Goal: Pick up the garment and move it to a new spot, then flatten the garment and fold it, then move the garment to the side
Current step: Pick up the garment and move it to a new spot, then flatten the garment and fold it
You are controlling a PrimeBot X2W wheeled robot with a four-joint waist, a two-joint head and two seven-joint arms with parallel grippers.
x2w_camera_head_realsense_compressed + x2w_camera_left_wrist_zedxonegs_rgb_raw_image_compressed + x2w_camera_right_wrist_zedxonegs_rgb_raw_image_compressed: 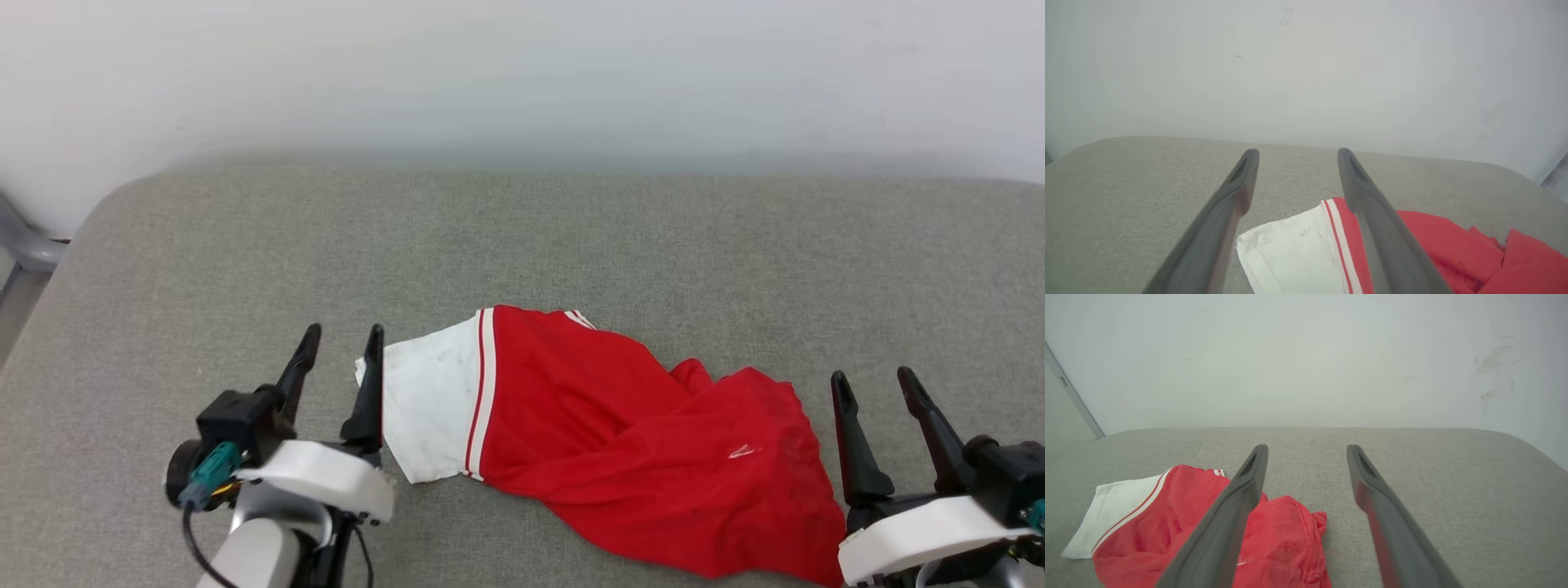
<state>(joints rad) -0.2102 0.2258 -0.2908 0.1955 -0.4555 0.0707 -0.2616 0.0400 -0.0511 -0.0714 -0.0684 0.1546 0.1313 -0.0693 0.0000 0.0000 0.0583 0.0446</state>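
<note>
My left tool point(344, 332) stands spread as wide as it goes and holds nothing. Its inner finger is just beside the edge of the white sleeve point(429, 408); I cannot tell whether it touches the cloth. In the left wrist view, the left tool point(1298, 153) has the corner of the sleeve point(1290, 253) lying below the gap between its fingers.

My right tool point(873, 377) is equally wide open and empty, at the opposite end of the garment point(620, 425). In the right wrist view, the right tool point(1307, 449) has one finger passing over the red cloth point(1167, 522); I cannot tell whether it makes contact.

Both arms come in low from the near edge, white wrist housings at the bottom, long dark tapered fingers pointing away from me toward the pale wall point(522, 73).

The garment lies across the near middle of the grey cushioned surface point(522, 237), between the two tools. Its red body is thin and rumpled, bunched into soft folds at the right end, with a small white logo point(743, 451). The sleeve lies flat, edged in red-and-white stripes. The surface is a coarse woven fabric with rounded corners.
</note>
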